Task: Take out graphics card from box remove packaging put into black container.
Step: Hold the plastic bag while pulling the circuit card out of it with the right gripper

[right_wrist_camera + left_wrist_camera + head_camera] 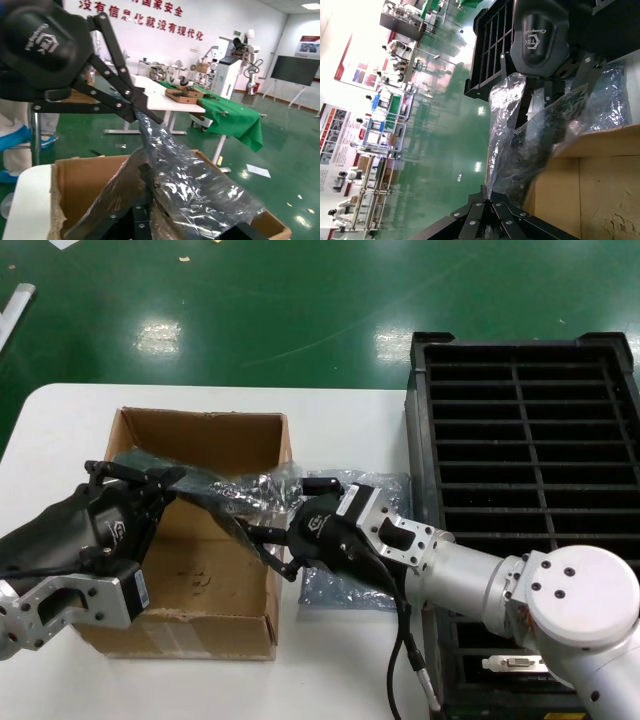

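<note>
The brown cardboard box (200, 570) stands open on the white table. The grey-blue plastic packaging (235, 485) hangs lifted across the box between my two grippers, with the dark graphics card (162, 197) showing inside it. My left gripper (172, 480) is shut on the packaging's edge, as the left wrist view (492, 197) shows. My right gripper (265, 552) is at the box's right wall. It is open, with a finger on each side of the packaging's other end (200, 185). The black container (530, 440) stands to the right.
A second empty plastic bag (345, 588) lies on the table between the box and the container, under my right gripper. A bare card (510, 662) sits in a near slot of the container. The right arm's cable (400, 640) hangs near the table's front edge.
</note>
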Tool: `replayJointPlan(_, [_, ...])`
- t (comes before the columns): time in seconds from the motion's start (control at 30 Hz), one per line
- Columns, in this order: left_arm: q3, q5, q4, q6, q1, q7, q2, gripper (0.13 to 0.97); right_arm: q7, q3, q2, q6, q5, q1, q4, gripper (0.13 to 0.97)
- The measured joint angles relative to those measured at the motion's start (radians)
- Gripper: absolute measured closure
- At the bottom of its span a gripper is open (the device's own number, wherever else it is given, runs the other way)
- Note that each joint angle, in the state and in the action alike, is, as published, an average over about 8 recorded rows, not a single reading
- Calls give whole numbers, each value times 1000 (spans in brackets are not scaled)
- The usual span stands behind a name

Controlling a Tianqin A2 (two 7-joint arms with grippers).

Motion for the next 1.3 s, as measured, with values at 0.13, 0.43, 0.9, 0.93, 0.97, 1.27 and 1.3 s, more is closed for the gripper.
replayJointPlan(0.13, [0, 0, 0, 0, 0, 0, 0, 959, 4, 9, -8, 19, -2, 2, -7, 780])
replayJointPlan(0.43, [0, 0, 0, 0, 0, 0, 0, 959, 11, 22, -8, 32, 3, -8, 12, 882])
replayJointPlan(0.9, [0, 0, 0, 0, 0, 0, 0, 959, 54, 9, 33, 31, -17, -58, 129, 925])
replayJointPlan(0.93, [0, 0, 0, 0, 0, 0, 0, 959, 58, 9, 37, 34, -20, -63, 141, 925])
replayJointPlan(0.97, [0, 0, 0, 0, 0, 0, 0, 959, 63, 10, 42, 38, -24, -69, 155, 925])
replayJointPlan(1.27, [0, 0, 0, 0, 0, 0, 0, 959, 93, 28, 92, 86, -60, -127, 282, 925])
replayJointPlan(1.3, [0, 0, 0, 0, 0, 0, 0, 959, 91, 30, 96, 92, -63, -132, 290, 925])
